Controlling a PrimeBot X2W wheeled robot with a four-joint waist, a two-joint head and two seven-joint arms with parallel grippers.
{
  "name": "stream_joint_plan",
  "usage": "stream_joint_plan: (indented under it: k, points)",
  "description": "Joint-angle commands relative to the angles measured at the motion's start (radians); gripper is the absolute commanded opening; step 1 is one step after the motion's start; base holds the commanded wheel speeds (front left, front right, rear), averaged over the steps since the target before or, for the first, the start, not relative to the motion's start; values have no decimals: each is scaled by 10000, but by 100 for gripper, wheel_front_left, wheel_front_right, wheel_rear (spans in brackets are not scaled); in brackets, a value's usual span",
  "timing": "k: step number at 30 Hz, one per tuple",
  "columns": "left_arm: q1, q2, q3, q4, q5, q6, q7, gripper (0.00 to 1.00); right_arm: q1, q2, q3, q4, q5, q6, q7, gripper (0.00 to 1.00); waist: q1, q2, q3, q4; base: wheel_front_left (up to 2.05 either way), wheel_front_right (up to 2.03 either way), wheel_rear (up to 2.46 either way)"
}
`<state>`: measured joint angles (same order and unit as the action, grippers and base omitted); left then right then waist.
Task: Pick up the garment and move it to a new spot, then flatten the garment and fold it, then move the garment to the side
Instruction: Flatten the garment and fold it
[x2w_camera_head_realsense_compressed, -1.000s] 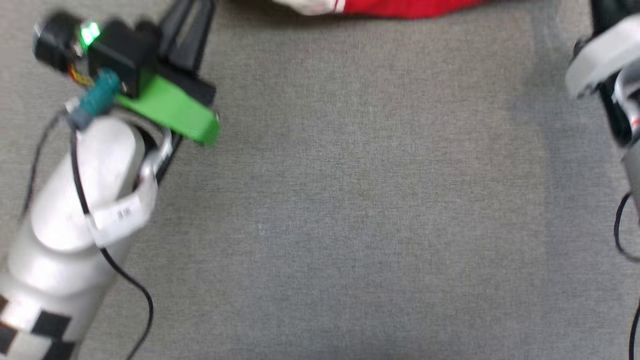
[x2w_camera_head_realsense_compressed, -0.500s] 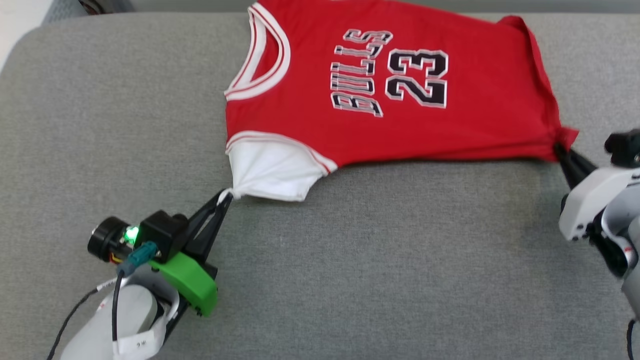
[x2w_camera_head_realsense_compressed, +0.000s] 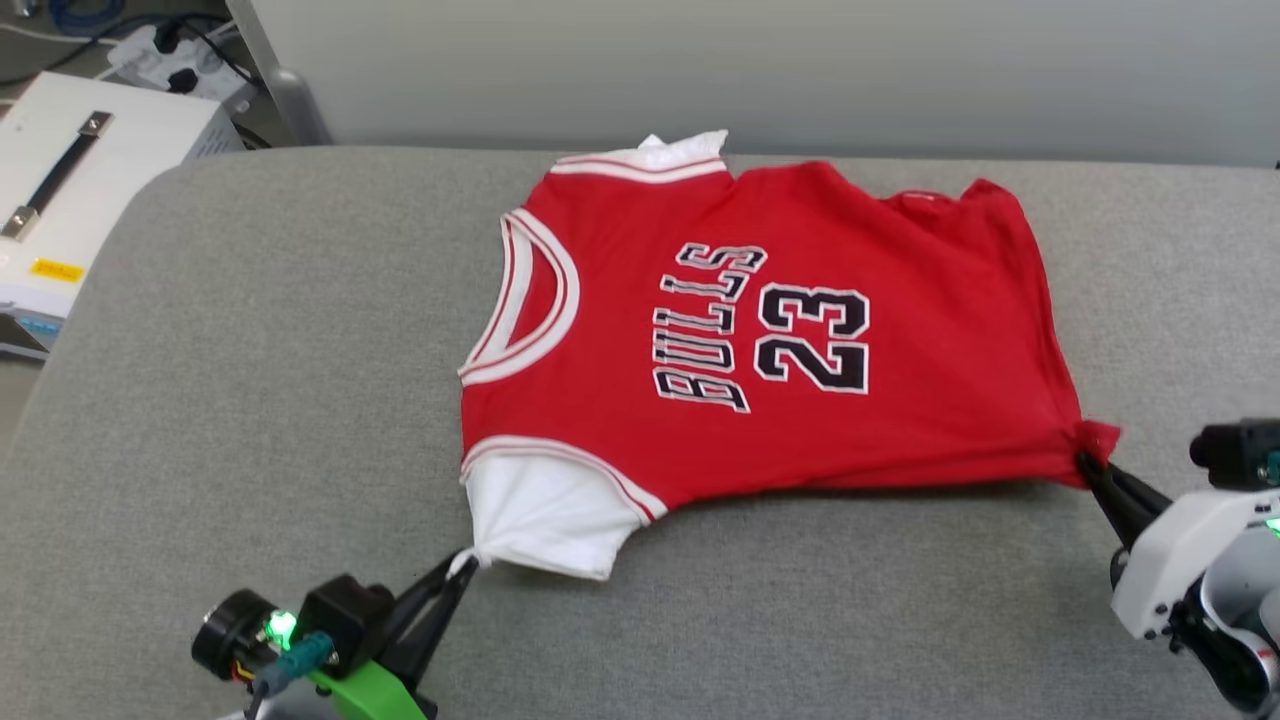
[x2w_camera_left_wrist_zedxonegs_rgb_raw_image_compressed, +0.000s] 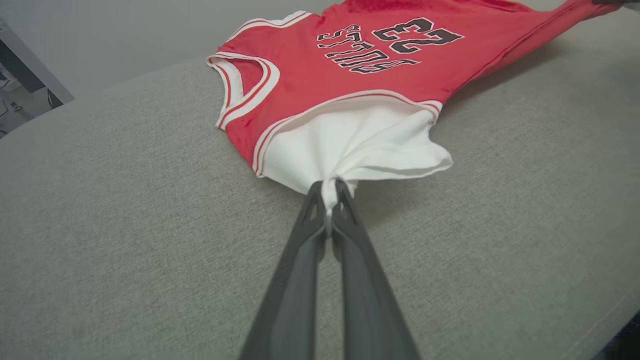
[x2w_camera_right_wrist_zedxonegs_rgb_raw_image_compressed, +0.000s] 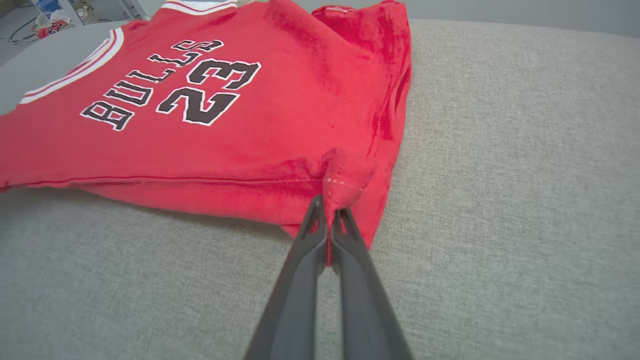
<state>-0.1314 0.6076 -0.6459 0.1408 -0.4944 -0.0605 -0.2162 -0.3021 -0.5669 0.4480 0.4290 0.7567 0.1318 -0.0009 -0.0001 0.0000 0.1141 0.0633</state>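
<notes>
Left gripper (x2w_camera_left_wrist_zedxonegs_rgb_raw_image_compressed: 328, 200): closed on the bunched tip of the white sleeve (x2w_camera_left_wrist_zedxonegs_rgb_raw_image_compressed: 360, 145).
Right gripper (x2w_camera_right_wrist_zedxonegs_rgb_raw_image_compressed: 327, 220): pinched shut on the red hem corner (x2w_camera_right_wrist_zedxonegs_rgb_raw_image_compressed: 345, 177).
Garment (x2w_camera_head_realsense_compressed: 780, 350): lies print side up, ahead of both grippers and between them. Its near edge is stretched from one grip to the other.
Step in hand: most likely flattening, with the cloth drawn taut before the fold.
Method: draw your two grippers apart evenly and stay low over the desk (x2w_camera_head_realsense_compressed: 250, 350). Then ease the near edge toward you so the rumpled far edge, well beyond both grippers, can drag smooth.
Caution: each grip holds only a small pinch of cloth. A sharp tug could slip it free, so let go only when the near edge lies flat.
Desk: grey woven cover with a rounded corner; it probably grips the cloth a little.
Room: a pale wall (x2w_camera_head_realsense_compressed: 800, 70) stands beyond the garment. A white box (x2w_camera_head_realsense_compressed: 70, 190) with a black handle, and some cables (x2w_camera_head_realsense_compressed: 170, 50), sit far out past the left gripper.
</notes>
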Motion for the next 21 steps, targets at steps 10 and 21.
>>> stream_joint_plan:
  k: [10,21]
  points:
    - [1548,619,-373,-1188,-507,65,474,0,2196,-215,-722,-1343,777,-11,375,0,1,0,-986,74,0,0,0]
    - [2703,1055,-783,-2179,-794,103,750,0,4667,115,-2288,-2913,763,-11,716,0,1,0,-1461,-16,0,0,0]
